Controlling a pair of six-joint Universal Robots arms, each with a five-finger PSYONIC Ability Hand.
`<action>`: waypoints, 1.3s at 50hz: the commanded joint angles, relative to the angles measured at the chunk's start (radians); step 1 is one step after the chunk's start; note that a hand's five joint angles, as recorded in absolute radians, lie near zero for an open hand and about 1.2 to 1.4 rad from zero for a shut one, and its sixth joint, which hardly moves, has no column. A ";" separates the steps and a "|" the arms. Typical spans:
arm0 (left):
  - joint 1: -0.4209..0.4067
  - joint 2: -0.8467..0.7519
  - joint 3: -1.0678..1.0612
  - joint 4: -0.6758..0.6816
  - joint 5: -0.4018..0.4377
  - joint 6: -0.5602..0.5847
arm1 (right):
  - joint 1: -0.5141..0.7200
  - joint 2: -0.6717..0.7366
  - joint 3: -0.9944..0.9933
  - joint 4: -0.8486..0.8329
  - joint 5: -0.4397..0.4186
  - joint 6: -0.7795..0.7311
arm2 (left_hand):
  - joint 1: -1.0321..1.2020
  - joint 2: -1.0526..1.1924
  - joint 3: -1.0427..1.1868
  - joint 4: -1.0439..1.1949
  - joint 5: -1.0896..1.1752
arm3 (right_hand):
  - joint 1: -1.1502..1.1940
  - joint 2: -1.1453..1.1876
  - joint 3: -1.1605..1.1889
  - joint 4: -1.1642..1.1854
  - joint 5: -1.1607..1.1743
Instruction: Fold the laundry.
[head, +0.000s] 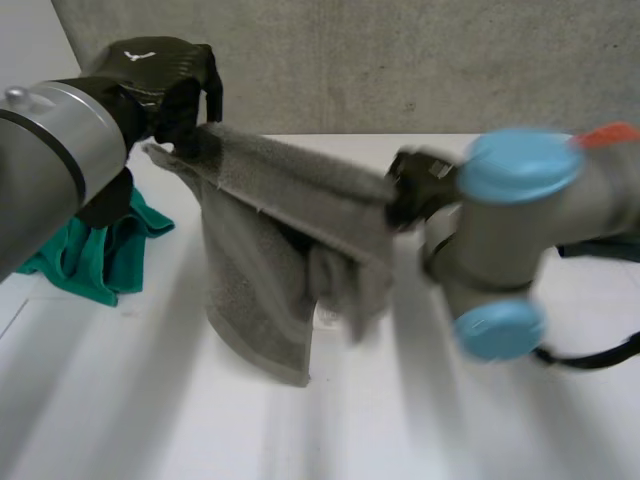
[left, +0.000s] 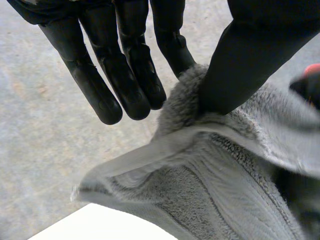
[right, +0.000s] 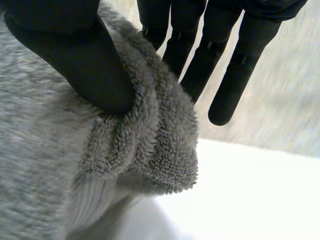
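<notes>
A grey towel (head: 270, 250) hangs stretched above the white table (head: 120, 400), its lower part drooping to the tabletop. My left hand (head: 170, 85) holds the towel's far left corner; in the left wrist view its thumb (left: 250, 55) presses the grey towel (left: 225, 165) against a finger (left: 172, 42). My right hand (head: 425, 185) holds the towel's right end; in the right wrist view its thumb (right: 75, 55) pinches a bunched fold of the grey towel (right: 145, 145) against the fingers (right: 200, 55).
A green cloth (head: 95, 250) lies crumpled on the table at the left, under my left arm. Another dark cloth (head: 605, 245) sits at the right behind my right arm. A grey wall (head: 400, 60) stands behind the table.
</notes>
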 joint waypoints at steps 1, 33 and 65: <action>0.048 0.016 -0.034 0.000 0.028 0.002 | -0.124 -0.146 -0.090 0.084 -0.294 -0.400 | 0.226 0.200 0.204 0.199 0.256 | 0.290 0.225 0.222 0.202 0.238; 0.035 -0.505 0.070 0.160 0.027 0.086 | -0.046 0.221 -0.290 0.004 -0.161 -0.648 | -0.839 -0.865 -0.860 -0.866 -0.809 | -0.932 -0.997 -1.000 -1.019 -0.984; 0.225 -0.284 -0.331 0.267 0.133 0.284 | -0.239 -0.095 0.447 0.071 -0.325 -0.496 | -0.996 -1.022 -1.017 -1.023 -0.966 | -0.574 -0.639 -0.642 -0.661 -0.626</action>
